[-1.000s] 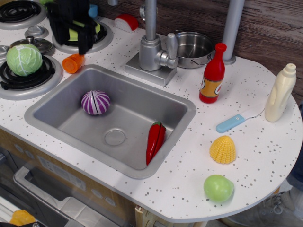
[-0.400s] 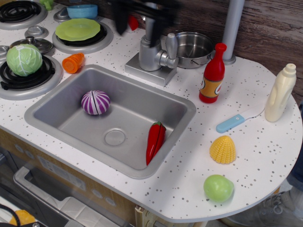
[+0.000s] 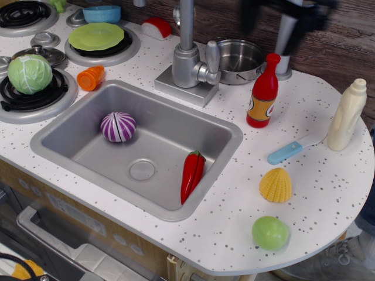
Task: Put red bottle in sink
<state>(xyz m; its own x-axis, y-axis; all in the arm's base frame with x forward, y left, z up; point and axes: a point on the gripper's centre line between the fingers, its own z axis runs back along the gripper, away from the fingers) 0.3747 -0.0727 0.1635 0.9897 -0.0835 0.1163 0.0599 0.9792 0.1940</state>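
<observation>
Bottle (image 3: 263, 91) upright right of sink (image 3: 70, 129)

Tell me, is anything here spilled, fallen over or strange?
Nothing is spilled or damaged. The red bottle and the cream bottle stand upright on the counter. The chili pepper only leans against the wall of the sink. The claw is a dark blur at the top.

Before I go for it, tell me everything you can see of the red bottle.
The red bottle is a small, glossy toy, plastic by the look of it, with a narrow neck, a round red cap and an orange-and-white label on its belly. It stands upright on the speckled counter, right of the sink and just in front of the steel pot. Only the counter touches it. The pincer is a dark blur above and behind it, clear of it.
</observation>
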